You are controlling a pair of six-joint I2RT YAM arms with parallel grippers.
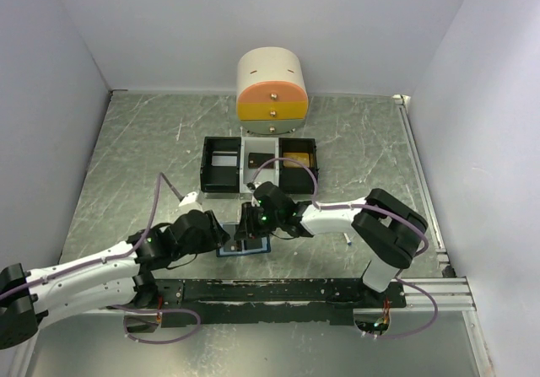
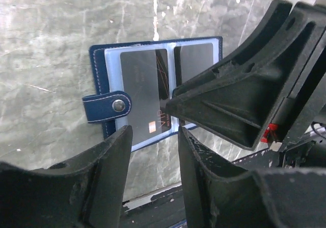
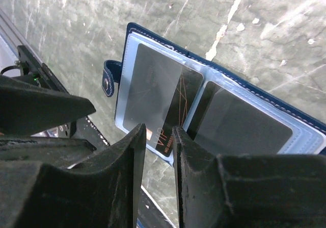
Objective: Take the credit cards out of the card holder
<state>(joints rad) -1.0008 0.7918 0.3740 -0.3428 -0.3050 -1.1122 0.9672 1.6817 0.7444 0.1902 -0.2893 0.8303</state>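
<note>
The card holder (image 1: 253,249) lies open and flat on the table near the front rail, blue with a light blue inside (image 2: 113,65) and its clasp tab (image 2: 107,107) folded over the left edge. A dark credit card marked VIP (image 3: 155,98) sits in the left pocket. Another dark card (image 3: 239,123) fills the right pocket. My right gripper (image 3: 159,132) hovers over the VIP card's near corner, jaws a narrow gap apart with nothing pinched; one of its fingers (image 2: 229,100) reaches the holder's middle fold. My left gripper (image 2: 154,131) stands open above the left part of the holder.
A black-and-white three-compartment tray (image 1: 221,164) stands behind the holder, with a cream, orange and yellow drawer unit (image 1: 272,92) further back. A small white item (image 1: 346,240) lies in front of the right arm. The black front rail (image 1: 278,291) runs close below the holder.
</note>
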